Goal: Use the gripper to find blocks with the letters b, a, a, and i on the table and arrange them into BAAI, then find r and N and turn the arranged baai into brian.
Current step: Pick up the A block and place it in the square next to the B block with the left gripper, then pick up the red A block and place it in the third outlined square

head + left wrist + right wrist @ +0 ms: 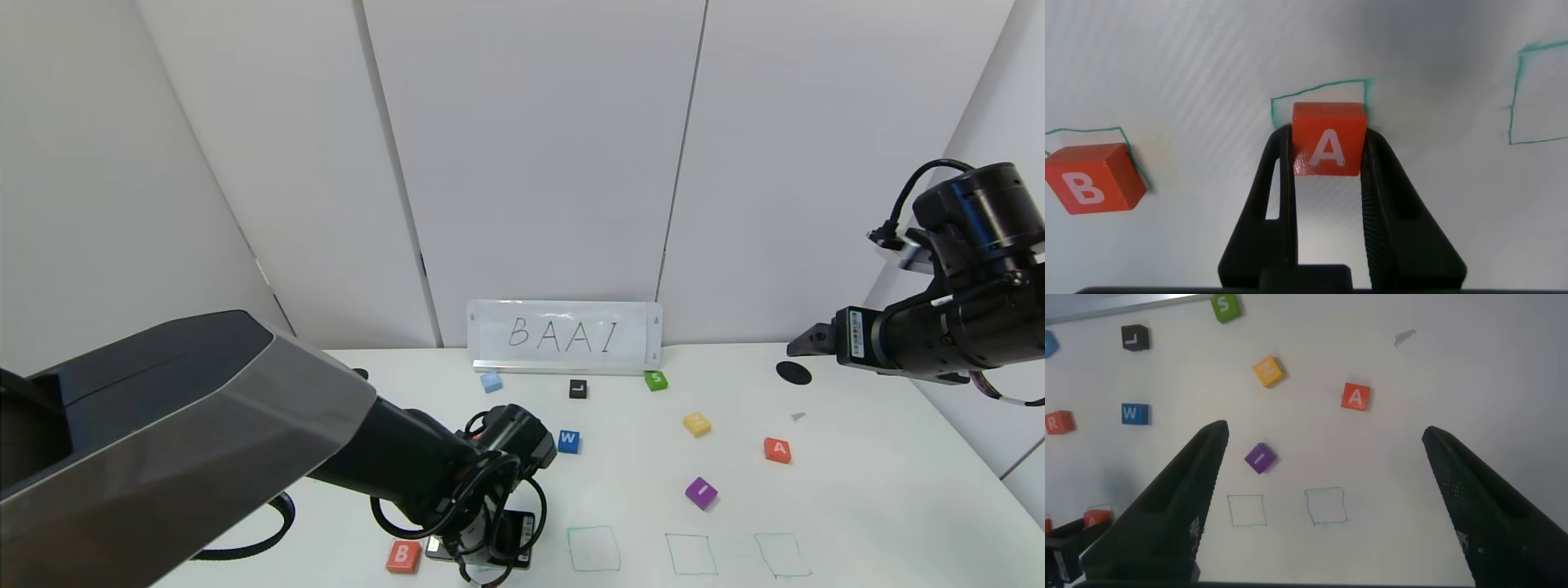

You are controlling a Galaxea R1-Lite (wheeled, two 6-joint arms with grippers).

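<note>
My left gripper (1328, 145) is shut on an orange-red A block (1328, 139), held at a green square (1319, 88) on the white table (857, 490). In the neighbouring square lies the B block (1092, 178), also seen by the front edge (403, 556). In the head view my left gripper (482, 562) is low beside it, mostly hidden under the wrist. A second A block (777, 450) and the purple I block (700, 492) lie loose on the right. The yellow N (1268, 370) and the orange-red R (1057, 421) show in the right wrist view. My right gripper (804, 339) hangs open high at the right.
A BAAI sign (565, 336) stands at the back. Around it lie a green S (655, 380), black L (578, 389), blue W (569, 441) and a light blue block (491, 381). Three bare green squares (691, 554) line the front. A black hole (793, 372) sits back right.
</note>
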